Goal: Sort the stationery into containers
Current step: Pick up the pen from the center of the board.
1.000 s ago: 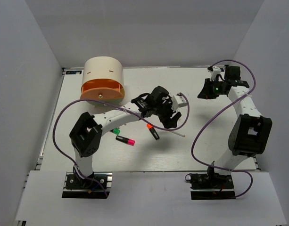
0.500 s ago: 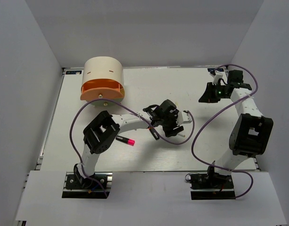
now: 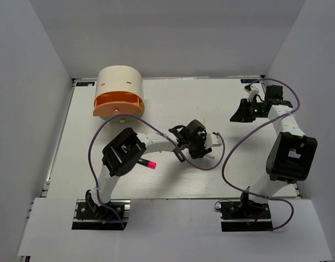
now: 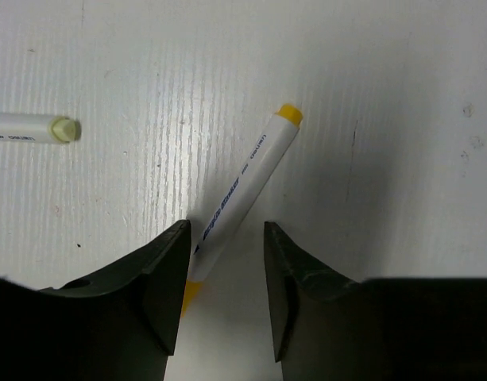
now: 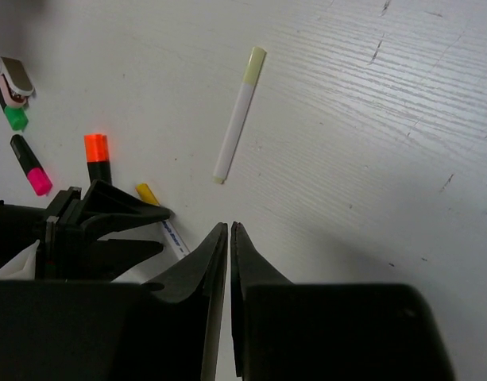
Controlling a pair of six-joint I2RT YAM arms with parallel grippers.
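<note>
Since one second earlier, the left arm has folded its elbow back toward its base and brought the left gripper (image 3: 203,144) down at the middle of the table (image 3: 254,174), while the right gripper (image 3: 239,113) has drifted slightly toward the near table edge. The left jaws are closing, straddling a yellow-tipped white stick (image 4: 241,186) that lies flat and tilted between them; whether it touches the left finger cannot be resolved. The right jaws are pressed almost together with nothing between them, over the far right part of the table. Bare surface lies ahead of and to the right of the left gripper. The cream cylindrical unit (image 3: 121,82), its orange drawer (image 3: 118,107) projecting forward, stands at the far left corner, well apart from both grippers. The left wrist view shows the print on the straddled stick, with only one end of a second white stick (image 4: 25,127). The right wrist view shows that second stick whole, and the orange-capped highlighter (image 5: 96,152), pink-capped highlighter (image 5: 30,173), green-capped highlighter (image 5: 15,118) and tiny pink-and-white piece (image 5: 13,73) beside the left gripper.
</note>
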